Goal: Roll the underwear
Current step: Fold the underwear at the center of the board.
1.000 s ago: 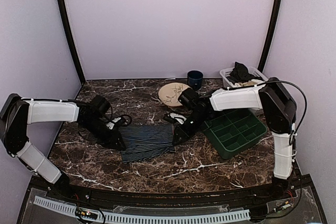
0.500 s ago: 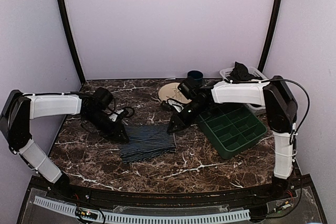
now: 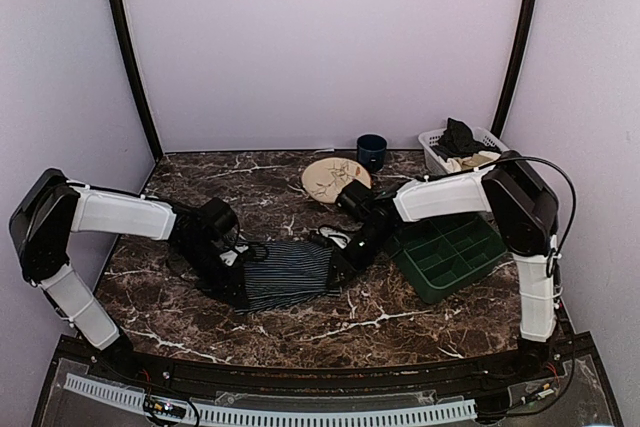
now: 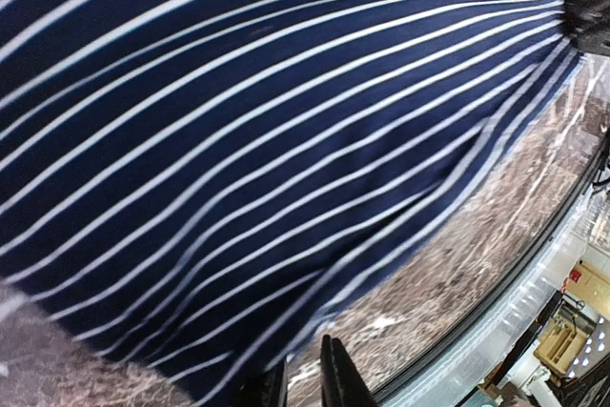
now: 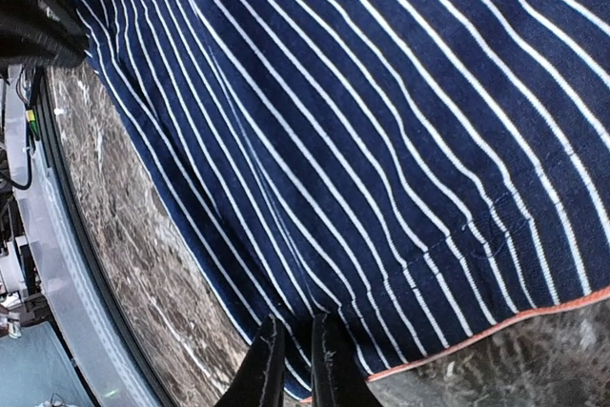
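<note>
The underwear (image 3: 290,272), navy with thin white stripes, lies spread on the marble table between my two grippers. It fills the left wrist view (image 4: 248,140) and the right wrist view (image 5: 381,121), where an orange-trimmed hem shows. My left gripper (image 3: 236,285) sits at its left near corner; its fingers (image 4: 303,383) stand almost together on the cloth's edge. My right gripper (image 3: 342,265) is at the right edge, its fingers (image 5: 294,359) pinched on a fold of striped cloth. The waistband is not visible.
A green compartment tray (image 3: 450,252) sits partly under my right arm. A white basket (image 3: 436,143) holding dark and tan clothes stands at the back right. A round plate (image 3: 328,179) and a dark blue cup (image 3: 371,151) are at the back.
Both grippers have come nearer and lower onto the underwear's side edges and their jaws have narrowed. The cloth has shifted slightly to the right and now spans between them.
</note>
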Robot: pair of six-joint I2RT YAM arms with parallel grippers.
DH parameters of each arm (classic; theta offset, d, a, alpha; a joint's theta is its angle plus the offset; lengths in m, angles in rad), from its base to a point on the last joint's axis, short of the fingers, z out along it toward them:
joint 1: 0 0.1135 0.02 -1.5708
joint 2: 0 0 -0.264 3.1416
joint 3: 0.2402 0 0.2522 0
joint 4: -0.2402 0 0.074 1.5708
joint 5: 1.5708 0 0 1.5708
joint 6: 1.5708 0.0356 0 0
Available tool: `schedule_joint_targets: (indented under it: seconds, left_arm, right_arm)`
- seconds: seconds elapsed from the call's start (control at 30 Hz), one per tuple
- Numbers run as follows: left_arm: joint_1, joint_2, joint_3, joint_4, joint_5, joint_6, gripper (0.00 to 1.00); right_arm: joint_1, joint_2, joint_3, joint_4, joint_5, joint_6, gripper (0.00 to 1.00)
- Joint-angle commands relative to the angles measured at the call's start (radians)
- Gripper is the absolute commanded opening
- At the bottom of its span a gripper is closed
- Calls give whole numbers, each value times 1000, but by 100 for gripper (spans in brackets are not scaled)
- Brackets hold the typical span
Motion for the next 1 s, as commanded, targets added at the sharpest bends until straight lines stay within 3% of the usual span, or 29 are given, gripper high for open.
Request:
schedule_joint_targets:
  seconds: [0.0, 0.1, 0.23, 0.43, 0.6, 0.97]
  left_arm:
    - [4, -59, -25, -61, -41, -18, 14]
    - [4, -109, -12, -62, -53, -10, 14]
    - [4, -203, 38, -45, -72, 37, 26]
    - [-29, -176, 155, -175, -149, 336, 37]
    - [-61, -194, 106, -159, -194, 550, 38]
    - [-99, -124, 78, -71, -203, 672, 39]
  right_arm:
    - [8, -24, -53, -55, 50, -29, 12]
    - [7, -36, -42, -68, 67, -33, 14]
    - [8, -87, -39, -39, 54, -27, 16]
    - [8, -87, -40, -40, 54, -36, 18]
    - [8, -56, -61, -26, 59, -27, 17]
    - [3, -4, -88, -27, 74, -22, 14]
